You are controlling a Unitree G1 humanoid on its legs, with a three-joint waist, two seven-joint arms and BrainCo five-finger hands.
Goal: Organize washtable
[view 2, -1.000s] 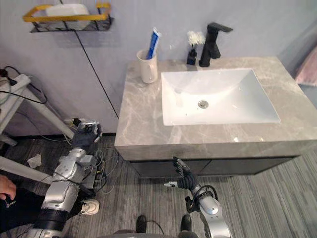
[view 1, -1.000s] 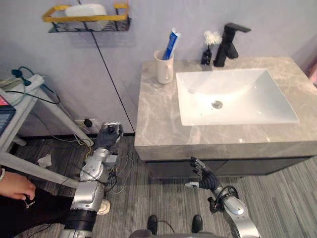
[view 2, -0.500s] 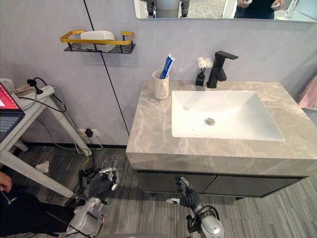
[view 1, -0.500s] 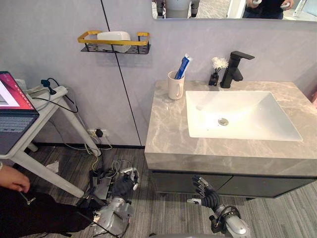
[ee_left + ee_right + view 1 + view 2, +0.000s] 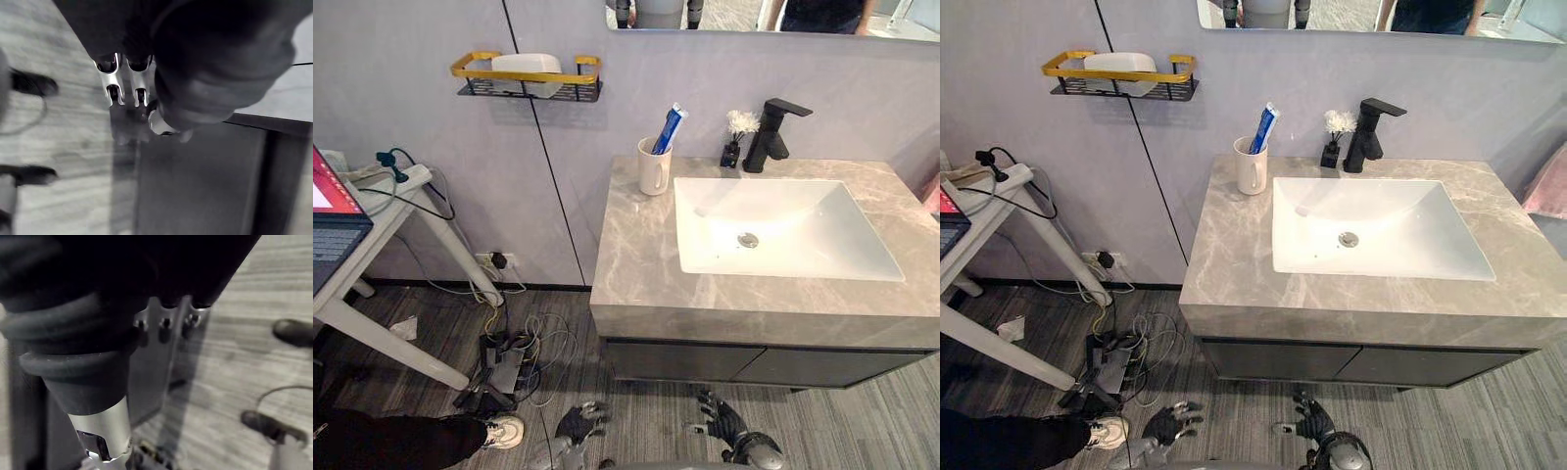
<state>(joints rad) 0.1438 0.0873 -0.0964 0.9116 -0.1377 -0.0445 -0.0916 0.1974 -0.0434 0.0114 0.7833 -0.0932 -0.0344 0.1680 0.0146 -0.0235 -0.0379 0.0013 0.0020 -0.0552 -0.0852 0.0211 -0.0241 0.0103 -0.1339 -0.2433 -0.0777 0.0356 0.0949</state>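
The 2 robot hands hang low over the grey wood floor (image 5: pixel 862 421), in front of the wash table. The left hand (image 5: pixel 578 426) is near a person's white shoe (image 5: pixel 504 429), and its fingers (image 5: pixel 113 81) are spread apart. The right hand (image 5: pixel 720 423) is just below the dark cupboard (image 5: pixel 754 362) under the counter. Its fingers (image 5: pixel 164 316) are apart too.

The wash table has a grey stone top (image 5: pixel 636 264) with a white sink (image 5: pixel 803 235) set in it. A black tap (image 5: pixel 770 132) stands behind the sink by the wall. Just beside the tap is a small black pot with a white fluffy tuft (image 5: pixel 734 147). A white cup (image 5: pixel 653 166) stands at the back left corner of the top. A blue tube (image 5: pixel 670 127) leans out of the cup.

On the wall to the left is a black shelf with a yellow rail (image 5: pixel 524 74). A white thing (image 5: pixel 524 62) lies in it. Further left is a white table (image 5: pixel 391 343) with a laptop (image 5: pixel 328 220) on it. Cables and a plug box (image 5: pixel 499 367) lie on the floor by the wall.
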